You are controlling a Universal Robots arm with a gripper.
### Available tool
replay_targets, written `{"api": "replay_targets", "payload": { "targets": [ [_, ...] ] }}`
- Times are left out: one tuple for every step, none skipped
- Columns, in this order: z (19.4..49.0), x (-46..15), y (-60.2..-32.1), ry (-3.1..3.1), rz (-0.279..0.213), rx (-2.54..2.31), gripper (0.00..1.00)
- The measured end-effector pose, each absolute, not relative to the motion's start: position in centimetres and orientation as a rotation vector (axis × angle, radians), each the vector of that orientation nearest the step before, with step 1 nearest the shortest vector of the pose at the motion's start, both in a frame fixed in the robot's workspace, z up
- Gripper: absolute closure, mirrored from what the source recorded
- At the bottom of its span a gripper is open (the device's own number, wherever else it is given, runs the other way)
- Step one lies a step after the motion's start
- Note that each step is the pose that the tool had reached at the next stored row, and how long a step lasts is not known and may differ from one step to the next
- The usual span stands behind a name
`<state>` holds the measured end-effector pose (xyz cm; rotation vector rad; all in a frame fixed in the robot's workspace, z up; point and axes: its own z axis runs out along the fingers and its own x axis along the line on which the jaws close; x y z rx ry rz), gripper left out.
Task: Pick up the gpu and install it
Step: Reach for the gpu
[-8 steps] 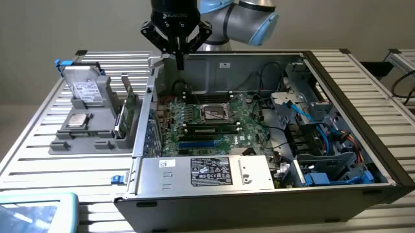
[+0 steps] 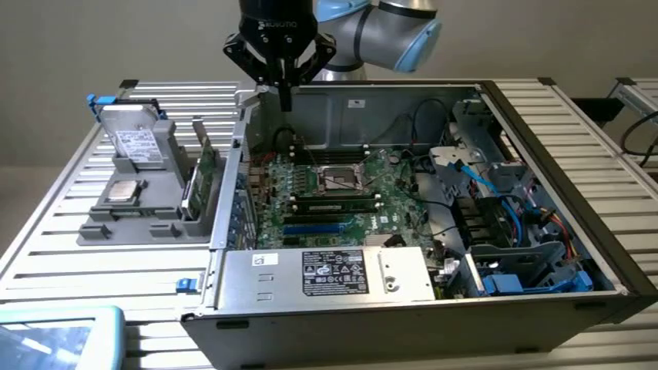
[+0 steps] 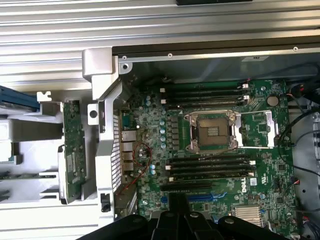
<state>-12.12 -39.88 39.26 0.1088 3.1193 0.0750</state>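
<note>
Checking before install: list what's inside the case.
The case holds the motherboard with an open CPU socket, cables and a power supply. Whatever lies under the power supply is covered.

Green gpu [image 2: 209,163], green motherboard [image 2: 308,189], black pincer [image 2: 285,100], grey holder [image 2: 134,220], blue cables [image 2: 481,176], ribbed silver table [image 2: 57,239].

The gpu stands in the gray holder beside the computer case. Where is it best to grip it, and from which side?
Probably grip the gpu by its upper edge, coming straight down from above. It stands on edge in the gray holder, so its lower part sits in the slot, and the thin board can be pinched across both flat faces.
</note>
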Motion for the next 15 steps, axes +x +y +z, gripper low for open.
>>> {"api": "replay_targets", "payload": {
  "targets": [
    [39.3,-12.1,-39.9,3.119,0.075,0.109,0.89],
    [39.3,-12.1,-39.9,3.119,0.075,0.109,0.89],
    [39.3,-12.1,-39.9,3.119,0.075,0.109,0.89],
    [39.3,-12.1,-39.9,3.119,0.075,0.109,0.89],
    [39.3,-12.1,-39.9,3.119,0.075,0.109,0.89],
    [39.3,-12.1,-39.9,3.119,0.075,0.108,0.89],
    [39.3,-12.3,-39.9,3.119,0.075,0.108,0.89],
    [39.3,-12.6,-39.9,3.119,0.075,0.108,0.89],
    [39.3,-13.0,-39.9,3.119,0.075,0.108,0.89],
    [39.3,-13.4,-39.9,3.118,0.075,0.109,0.89],
    [39.3,-13.8,-39.8,3.118,0.075,0.109,0.89],
    [39.3,-14.2,-39.8,3.118,0.075,0.108,0.89],
    [39.3,-14.6,-39.8,3.118,0.075,0.108,0.89],
    [39.3,-15.0,-39.8,3.118,0.075,0.108,0.89],
    [39.3,-15.5,-39.8,3.118,0.075,0.109,0.89]
  ]
}}
